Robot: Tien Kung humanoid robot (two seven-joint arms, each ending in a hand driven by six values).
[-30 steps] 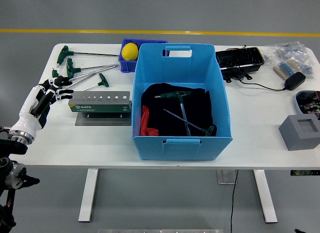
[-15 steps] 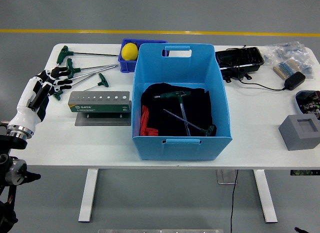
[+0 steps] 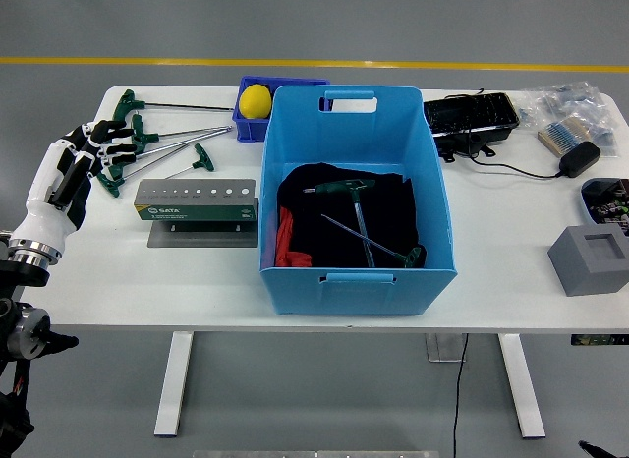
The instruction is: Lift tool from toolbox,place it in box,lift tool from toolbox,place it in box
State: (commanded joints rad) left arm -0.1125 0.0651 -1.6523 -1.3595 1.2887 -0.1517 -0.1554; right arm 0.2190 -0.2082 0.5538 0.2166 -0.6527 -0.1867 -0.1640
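Head view showed the robot's left hand point(image 3: 86, 155), white-backed with black fingers, reaching in over the left end of the white table point(image 3: 197, 266), its fingers loosely spread above the green handles of two long-shafted T-handle hex wrenches point(image 3: 118, 163); whether the fingertips actually gripped a handle could not be told. Several more green-handled T-wrenches point(image 3: 147, 134) lay fanned out on the table just beyond, their steel shafts pointing right toward a small dark-blue bin point(image 3: 252, 124) holding a yellow ball point(image 3: 256, 100). Near the hand, to its right, stood the grey-and-green metal tool rack point(image 3: 195, 200) on its flat grey base, its row of holes facing up. To the right of the rack sat the large light-blue plastic box point(image 3: 356, 198), lined with black cloth, with two T-handle wrenches point(image 3: 359, 222) already lying crossed inside and something red at its left inner wall. Farther right were a black tray point(image 3: 470, 114) with a cable and a grey block point(image 3: 590, 258). Of the right hand, only dark fingertips appeared, at the bottom right edge.
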